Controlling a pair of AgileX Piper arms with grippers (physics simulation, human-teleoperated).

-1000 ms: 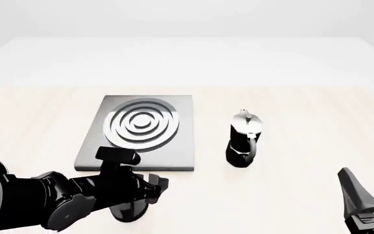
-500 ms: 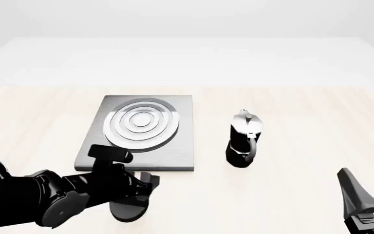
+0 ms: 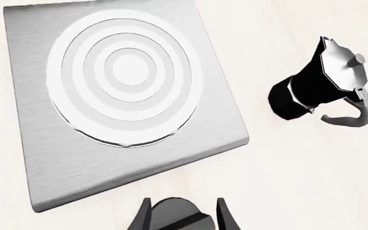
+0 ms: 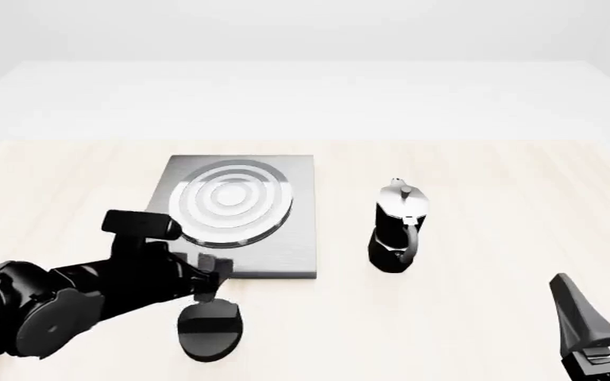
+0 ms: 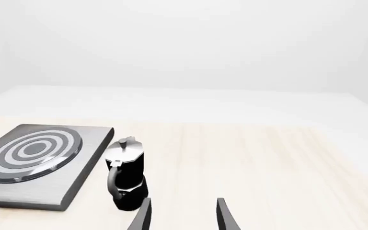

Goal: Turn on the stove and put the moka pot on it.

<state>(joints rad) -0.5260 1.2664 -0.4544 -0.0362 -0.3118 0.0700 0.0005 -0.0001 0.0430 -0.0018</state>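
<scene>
- Left end effector (image 4: 212, 279) hangs above the near edge of the stove (image 4: 298, 243), just behind the knob (image 4: 210, 330), and I see it from the front view as a dark mass at the end of my left arm (image 4: 61, 305).
- From the left wrist view its two fingers (image 3: 225, 219) stand apart, one on each side of the knob (image 3: 174, 216), and they are released; I cannot tell if they touch the knob or only stay over it.
- Knob lies flat on the counter (image 4: 475, 317), near the front edge of the stove but apart from it, with its ridge across the top.
- Stove lies flat on the counter, left of the centre in the front view, and its silver rings (image 4: 229, 203) are bare.
- Moka pot (image 4: 397, 228) stands upright on the counter, to the right of the stove and apart from it, with the handle toward my side.
- Right end effector (image 4: 602, 313) waits low at the near right corner of the front view, well apart from the pot.
- Its fingers (image 5: 144, 216) are spread and hold nothing; in the right wrist view the moka pot (image 5: 126, 178) stands just ahead of them, beside the stove (image 5: 88, 165).
</scene>
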